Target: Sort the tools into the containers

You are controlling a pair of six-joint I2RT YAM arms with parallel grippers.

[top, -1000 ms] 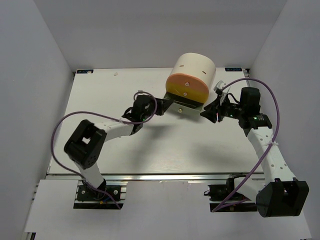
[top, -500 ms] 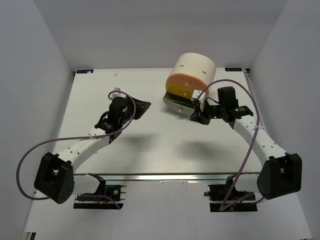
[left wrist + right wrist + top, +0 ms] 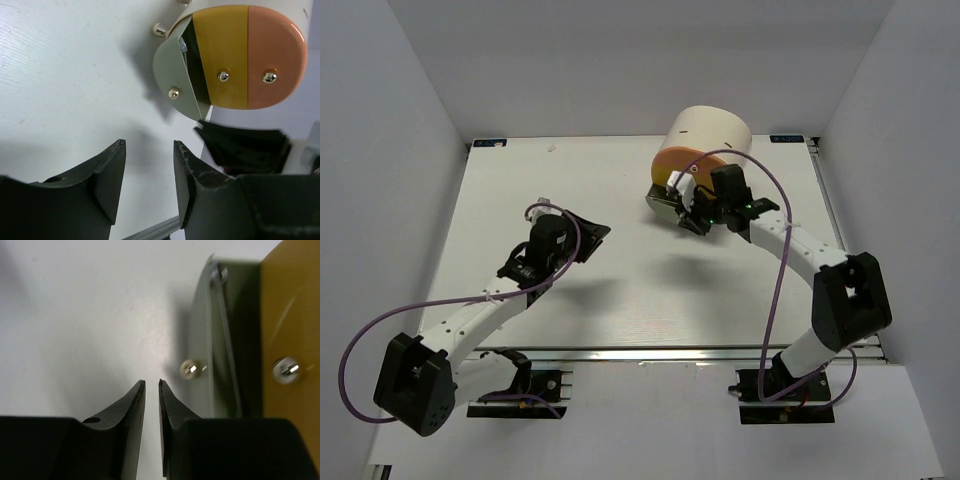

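The containers are stacked drawers of a cream drum cabinet (image 3: 710, 128) at the back. Its orange front (image 3: 275, 55) and yellow front (image 3: 222, 55) sit flush. The pale grey-blue drawer (image 3: 172, 75) stands partly pulled out with a dark gap behind it. No tools show on the table; they are hidden or out of view. My left gripper (image 3: 149, 142) is open and empty, well left of the cabinet (image 3: 592, 232). My right gripper (image 3: 151, 381) hangs just in front of the grey-blue drawer's knob (image 3: 190, 369), its jaws a narrow slit apart with nothing between them.
White walls close in the table (image 3: 520, 190) at the back and both sides. Purple cables (image 3: 380, 330) loop off both arms. A metal rail (image 3: 640, 352) runs along the near edge.
My left gripper drew back to the left from the drawer and opened. My right arm swung left up to the pulled-out drawer front, its jaws narrowing.
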